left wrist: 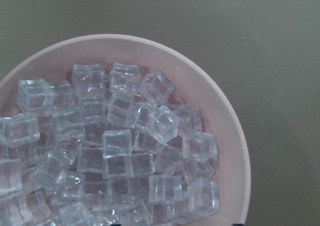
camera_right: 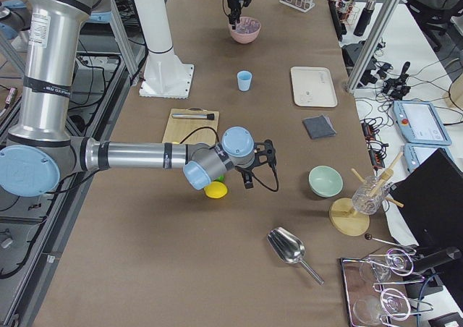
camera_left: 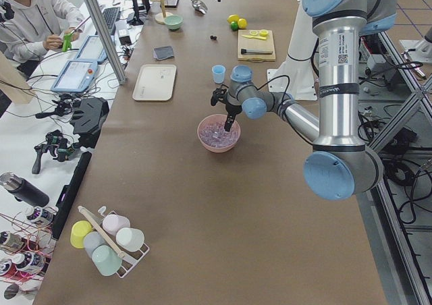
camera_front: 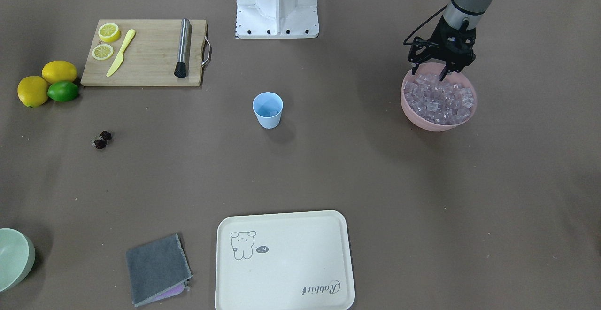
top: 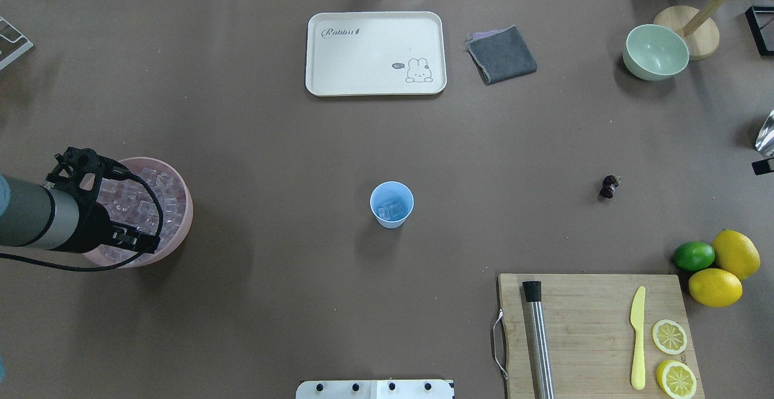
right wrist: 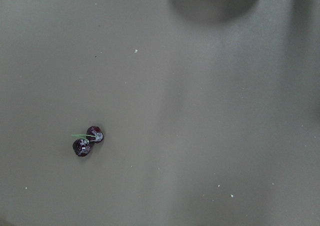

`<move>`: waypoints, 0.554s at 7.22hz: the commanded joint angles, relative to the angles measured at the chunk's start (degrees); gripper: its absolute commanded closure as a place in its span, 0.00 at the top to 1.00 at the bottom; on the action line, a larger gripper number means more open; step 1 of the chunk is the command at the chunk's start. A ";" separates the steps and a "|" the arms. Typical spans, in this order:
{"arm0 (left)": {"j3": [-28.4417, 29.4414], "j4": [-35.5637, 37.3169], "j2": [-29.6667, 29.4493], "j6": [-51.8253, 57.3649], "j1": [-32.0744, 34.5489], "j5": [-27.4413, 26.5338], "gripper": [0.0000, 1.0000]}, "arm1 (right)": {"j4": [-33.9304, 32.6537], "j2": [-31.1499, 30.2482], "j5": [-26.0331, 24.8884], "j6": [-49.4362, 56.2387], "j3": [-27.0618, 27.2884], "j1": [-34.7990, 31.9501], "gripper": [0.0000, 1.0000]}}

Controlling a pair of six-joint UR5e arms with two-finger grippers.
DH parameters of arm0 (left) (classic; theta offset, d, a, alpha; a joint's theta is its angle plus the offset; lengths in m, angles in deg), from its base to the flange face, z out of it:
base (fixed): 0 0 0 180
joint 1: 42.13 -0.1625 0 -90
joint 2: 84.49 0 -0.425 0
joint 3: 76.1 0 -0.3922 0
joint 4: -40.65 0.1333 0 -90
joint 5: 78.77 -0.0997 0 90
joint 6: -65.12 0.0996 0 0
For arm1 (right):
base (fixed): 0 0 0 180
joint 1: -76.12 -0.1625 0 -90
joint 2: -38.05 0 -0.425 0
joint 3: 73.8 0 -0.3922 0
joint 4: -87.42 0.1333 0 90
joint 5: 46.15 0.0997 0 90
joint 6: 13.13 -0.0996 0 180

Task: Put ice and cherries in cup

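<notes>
Black left gripper [camera_front: 428, 74] points down, fingers spread, tips above the ice [camera_front: 439, 99] in the pink bowl [camera_front: 414, 113], gripping nothing visible. Cup [camera_front: 268, 110] stands well apart mid-table, cherries [camera_front: 102, 139] farther still. Right gripper [camera_right: 253, 169]: wide open.

Left arm [top: 36, 220] comes in low and level over the left end of the tabletop [top: 272, 145]. Its wrist is bent down and the left gripper [camera_front: 428, 71] points at the surface, fingers spread apart. Right arm [camera_right: 137, 155] is stretched out flat toward the right end, right gripper [camera_right: 255, 169] angled downward. Its jaws are wide open.
</notes>
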 commanded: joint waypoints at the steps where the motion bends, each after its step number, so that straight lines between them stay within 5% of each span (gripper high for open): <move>1: 1.75 -0.25 -1.17 -12.21 3.35 7.69 0.79 | 0.00 0.00 0.01 0.00 -0.05 0.00 1.00; 4: 4.64 -0.51 -3.88 -32.45 3.64 9.07 0.78 | 0.00 0.00 0.19 0.00 0.04 0.00 1.00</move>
